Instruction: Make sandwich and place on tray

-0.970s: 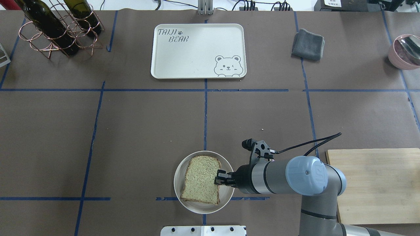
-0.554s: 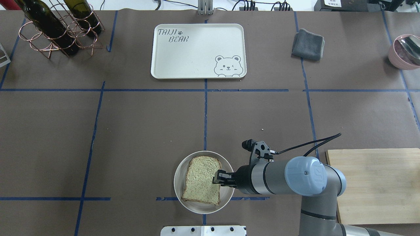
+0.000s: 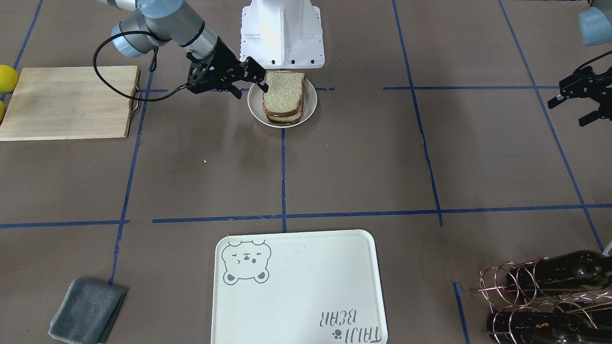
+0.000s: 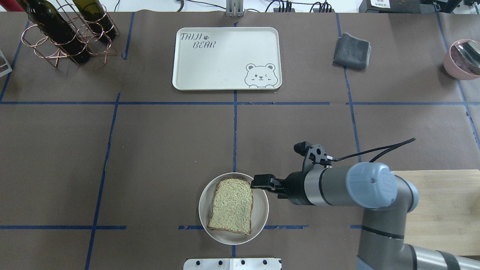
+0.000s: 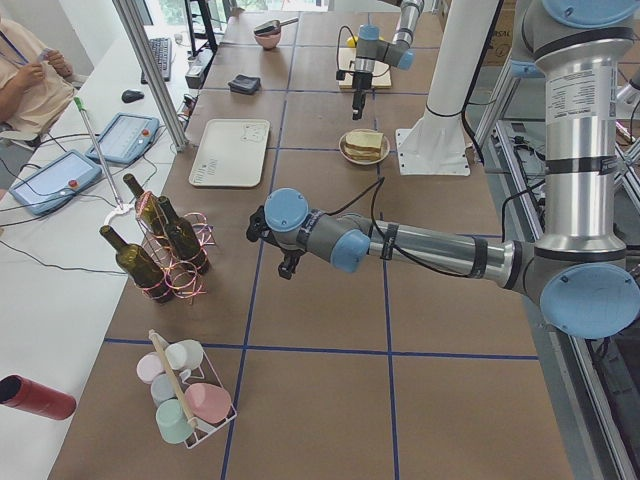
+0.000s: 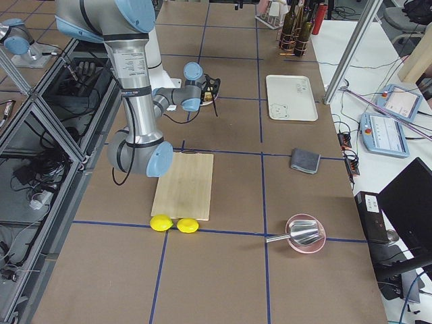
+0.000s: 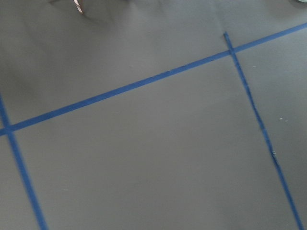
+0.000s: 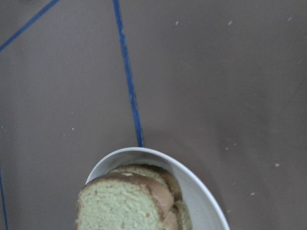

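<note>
The tabletop (image 4: 157,150) is carrying one tray (image 4: 225,67), lying bare at the side far from the robot, and one wooden cutting board (image 4: 442,210) lying by the right arm. One small round plate (image 4: 258,219) is sitting close to the robot's base, well apart from the tray. The sandwich (image 4: 230,206) is resting on it as two stacked slices, the filling barely showing in the front view. The right gripper (image 4: 258,182) is hovering just beside the plate's rim, its jaws standing apart and holding nothing. The left gripper (image 3: 568,113) is hanging over bare tabletop well away, its jaws also standing apart. The carry to the tray is not yet begun, so the risk is sitting in the pick-up. Jaws closing on the top slice alone would be peeling it off, a hard squeeze would be crushing the soft bread or pushing the filling out, and a low approach would be shoving the plate. The long crossing is also giving a loosely pinched stack time to slide apart. Counting downward: one tray, one board, one plate, one grey cloth (image 4: 352,50), two bread slices, two lemons (image 6: 160,223).
</note>
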